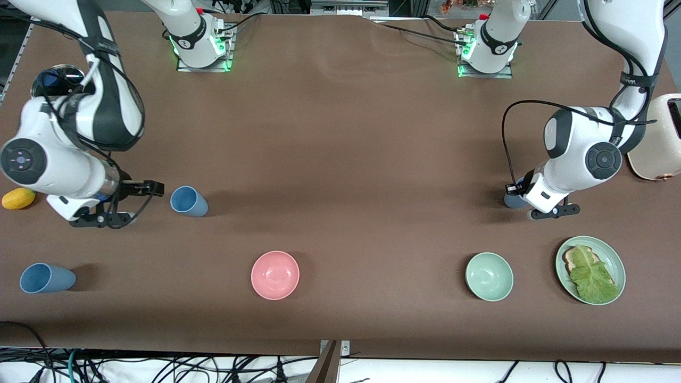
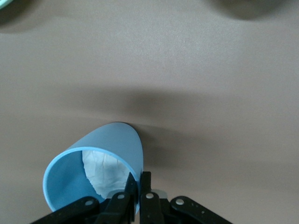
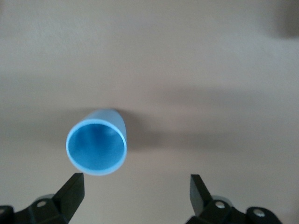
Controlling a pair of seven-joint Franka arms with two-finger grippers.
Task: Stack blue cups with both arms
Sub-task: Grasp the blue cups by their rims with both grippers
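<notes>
brown table (image 1: 340, 159) | left hand (image 2: 138, 196) clenched on cup rim (image 2: 133, 175) | right hand (image 3: 135, 191) released, cup (image 3: 96, 147) just ahead

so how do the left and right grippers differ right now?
The left gripper is shut on the rim of a blue cup with a whitish patch inside; the right gripper is open and holds nothing. The left already grips its cup, while the right sits short of another blue cup, not touching it. Both are above the table, each facing a blue cup.
</notes>
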